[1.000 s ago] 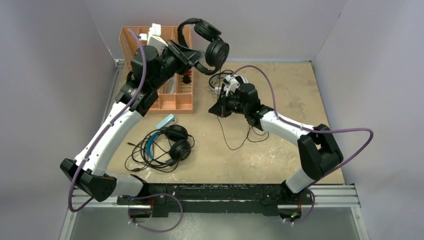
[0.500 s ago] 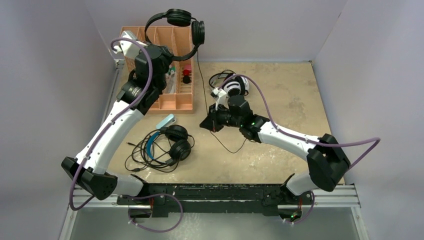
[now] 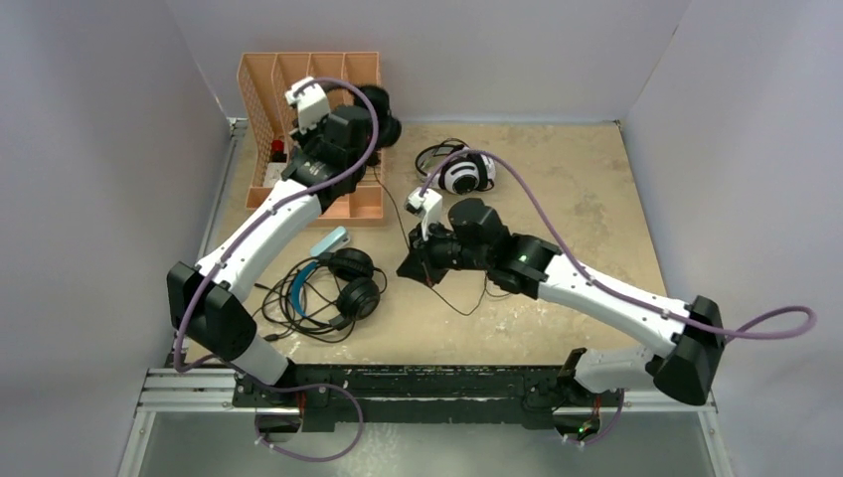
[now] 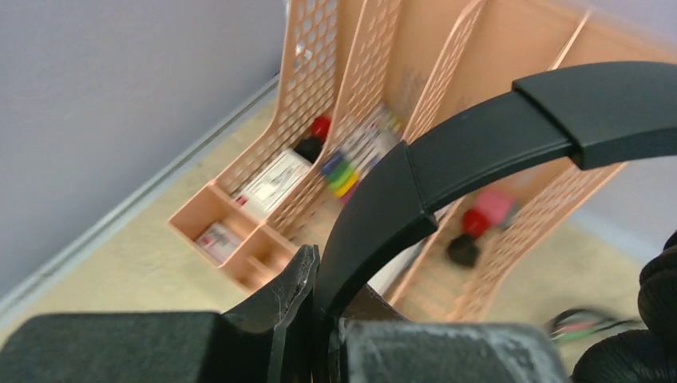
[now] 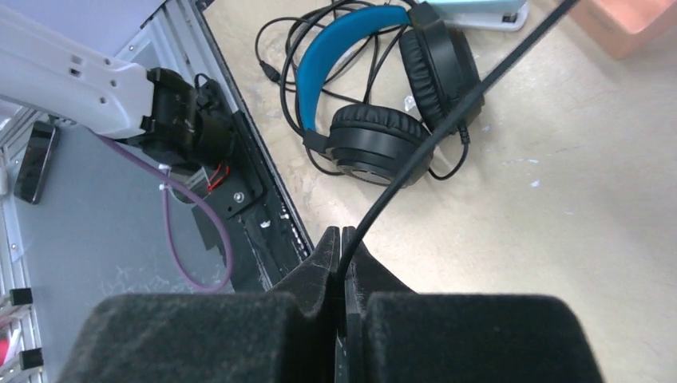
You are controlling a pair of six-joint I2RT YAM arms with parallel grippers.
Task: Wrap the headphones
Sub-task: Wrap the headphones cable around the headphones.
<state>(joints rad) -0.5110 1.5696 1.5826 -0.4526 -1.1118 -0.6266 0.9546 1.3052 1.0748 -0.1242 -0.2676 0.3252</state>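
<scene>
Top view: fixed above and behind me, looking down on the table [image 3: 596,179].
Left wrist view: behind my left fingers [image 4: 287,303], very close, facing past the black headband [image 4: 479,136] onto the peach organizer [image 4: 351,72].
Right wrist view: behind my right fingers [image 5: 315,275], looking down along a black cable [image 5: 479,92] at the blue-band headphones [image 5: 327,56].
Shared: peach organizer in top and left wrist; blue-band headphones in top and right wrist.

No lettering here can be read, operator. You see two small white boxes [image 4: 270,182] lying in the peach mesh organizer [image 4: 351,72] at the far left corner of the table [image 3: 596,179]. Their faces carry some print, but the left wrist view blurs it, and from above they are too small.
</scene>
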